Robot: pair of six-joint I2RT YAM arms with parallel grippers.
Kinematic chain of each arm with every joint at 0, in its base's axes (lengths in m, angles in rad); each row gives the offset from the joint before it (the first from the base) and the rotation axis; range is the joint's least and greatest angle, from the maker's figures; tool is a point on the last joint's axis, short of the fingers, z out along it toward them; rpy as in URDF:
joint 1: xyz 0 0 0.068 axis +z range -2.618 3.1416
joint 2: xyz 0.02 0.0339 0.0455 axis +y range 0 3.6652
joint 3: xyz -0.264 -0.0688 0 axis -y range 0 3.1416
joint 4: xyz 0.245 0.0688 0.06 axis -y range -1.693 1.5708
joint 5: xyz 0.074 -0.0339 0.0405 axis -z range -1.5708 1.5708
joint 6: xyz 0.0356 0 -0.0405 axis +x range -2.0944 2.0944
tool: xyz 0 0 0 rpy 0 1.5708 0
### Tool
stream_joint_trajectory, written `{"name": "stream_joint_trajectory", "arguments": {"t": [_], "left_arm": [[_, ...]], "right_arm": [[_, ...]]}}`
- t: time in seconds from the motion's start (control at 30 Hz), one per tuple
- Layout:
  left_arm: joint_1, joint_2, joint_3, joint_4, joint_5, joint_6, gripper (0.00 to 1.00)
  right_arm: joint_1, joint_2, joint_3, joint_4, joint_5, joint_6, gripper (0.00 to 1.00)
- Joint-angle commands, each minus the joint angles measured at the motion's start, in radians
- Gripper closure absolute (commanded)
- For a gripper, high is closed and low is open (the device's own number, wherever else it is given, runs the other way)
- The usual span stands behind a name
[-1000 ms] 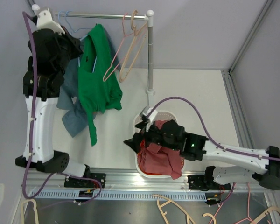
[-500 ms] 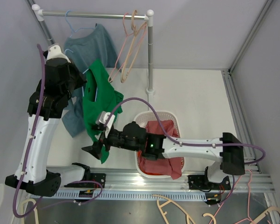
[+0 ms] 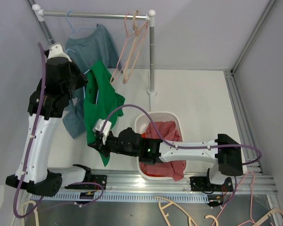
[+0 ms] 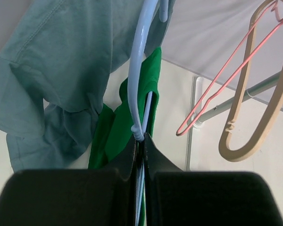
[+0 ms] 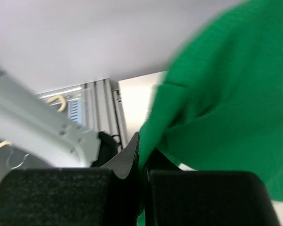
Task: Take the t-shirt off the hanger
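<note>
Nearest us, our right gripper (image 3: pixel 95 143) is clenched on the lower hem of the green t-shirt (image 3: pixel 101 101), just left of the basket (image 3: pixel 142 120). Farther out, our left gripper (image 4: pixel 140 140) is clamped on the pale blue hanger (image 4: pixel 137 70) carrying that shirt. Beyond it, a teal shirt (image 3: pixel 92 47) hangs from the rail (image 3: pixel 94 15).

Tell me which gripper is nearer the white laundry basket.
Right. The right gripper pinches the green t-shirt's hem just left of the basket; the left gripper holds the blue hanger farther off.
</note>
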Motion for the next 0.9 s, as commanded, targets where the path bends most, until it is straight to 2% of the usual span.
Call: {"name": "stream_joint_trajectory", "arguments": {"t": [0.0, 0.07, 0.17, 0.23, 0.37, 0.5, 0.57, 0.6, 0.67, 0.7, 0.73, 0.87], "left_arm": [[0.001, 0.064, 0.089, 0.008, 0.036, 0.019, 0.99], [0.02, 0.145, 0.13, -0.043, 0.084, 0.022, 0.99], [0.027, 0.269, 0.332, -0.19, 0.113, 0.045, 0.99], [0.027, 0.301, 0.383, -0.258, 0.11, 0.057, 0.99], [0.027, 0.249, 0.323, -0.226, 0.136, 0.066, 0.99], [0.025, 0.09, 0.228, -0.18, 0.194, 0.059, 0.99], [0.025, -0.001, 0.15, -0.11, 0.231, 0.059, 0.99], [0.024, -0.049, 0.056, -0.086, 0.266, 0.06, 1.0], [0.022, -0.208, -0.082, -0.021, 0.324, 0.071, 0.99], [0.022, -0.257, -0.083, -0.011, 0.334, 0.076, 0.99], [0.022, -0.355, -0.143, -0.003, 0.335, 0.083, 1.0], [0.022, -0.581, -0.319, 0.015, 0.381, 0.111, 0.99]], "right_arm": [[0.091, -0.099, -0.035, 0.005, -0.032, -0.011, 1.0], [0.14, -0.12, -0.058, -0.022, -0.029, -0.026, 1.0], [0.226, -0.116, -0.088, -0.079, 0.0, -0.032, 1.0], [0.251, -0.097, -0.1, -0.122, 0.005, -0.026, 1.0], [0.245, -0.091, -0.135, -0.135, 0.083, -0.015, 1.0], [0.158, -0.134, -0.149, -0.136, 0.114, 0.012, 1.0], [0.106, -0.146, -0.138, -0.162, 0.158, 0.07, 1.0], [0.04, -0.146, -0.118, -0.176, 0.173, 0.098, 1.0], [-0.061, -0.139, -0.069, -0.248, 0.198, 0.184, 1.0], [-0.088, -0.135, -0.054, -0.271, 0.212, 0.205, 1.0], [-0.112, -0.132, -0.04, -0.315, 0.239, 0.224, 1.0], [-0.23, -0.088, 0.043, -0.464, 0.313, 0.314, 1.0]]}}
